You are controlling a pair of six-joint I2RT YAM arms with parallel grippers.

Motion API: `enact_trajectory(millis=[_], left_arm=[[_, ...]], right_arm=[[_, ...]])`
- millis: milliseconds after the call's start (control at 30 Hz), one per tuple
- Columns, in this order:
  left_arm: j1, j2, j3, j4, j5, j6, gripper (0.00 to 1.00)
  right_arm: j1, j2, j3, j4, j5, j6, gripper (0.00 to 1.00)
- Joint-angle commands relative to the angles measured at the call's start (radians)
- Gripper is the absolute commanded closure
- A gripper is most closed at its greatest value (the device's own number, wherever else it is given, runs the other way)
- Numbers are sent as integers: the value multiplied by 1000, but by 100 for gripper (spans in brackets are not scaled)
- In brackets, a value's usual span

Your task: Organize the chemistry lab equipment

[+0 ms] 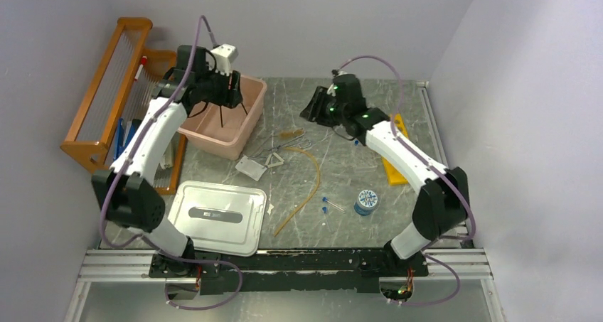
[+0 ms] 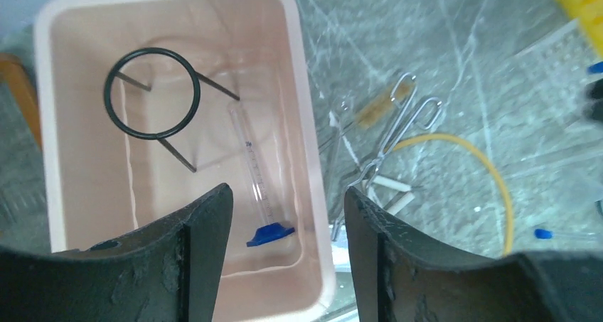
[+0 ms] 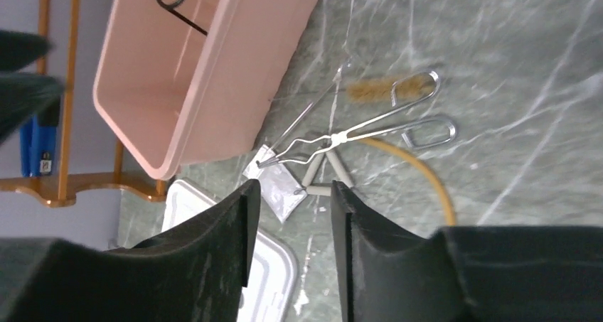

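The black wire tripod ring (image 2: 106, 94) stands inside the pink tub (image 2: 309, 123), beside a glass cylinder with a blue base (image 2: 270, 234). My left gripper (image 2: 288, 190) is open and empty above the tub (image 1: 226, 141). My right gripper (image 3: 295, 185) is open and empty, held above the table's back middle (image 1: 315, 107). On the table lie the square gauze (image 1: 250, 167), wire triangle (image 1: 275, 158), metal tongs (image 1: 284, 146), a small brush (image 1: 290, 133), the tan tube (image 1: 306, 187), blue-capped vials (image 1: 326, 202), the round blue-and-white item and the yellow rack (image 1: 395, 155).
The tub's white lid (image 1: 217, 215) lies at the front left. The orange wooden rack (image 1: 107, 94) stands against the left wall, next to the tub. Walls close in the table on the left, back and right.
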Motion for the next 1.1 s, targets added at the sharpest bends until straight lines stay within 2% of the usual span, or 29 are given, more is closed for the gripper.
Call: enact_trajectory(millis=[0, 67, 300, 567, 1067], left_arm=[[-8, -145, -96, 108, -1, -129, 36], [-10, -210, -151, 152, -18, -176, 36], [-14, -405, -355, 292, 25, -335, 32], [-18, -525, -498, 414, 49, -434, 32], [-30, -503, -495, 406, 35, -402, 32]], right_arm=[[107, 113, 5, 18, 163, 163, 58], [155, 167, 17, 40, 221, 216, 58], [215, 387, 60, 211, 186, 350, 58], [240, 590, 226, 153, 201, 393, 59], [252, 725, 312, 119, 233, 474, 64]])
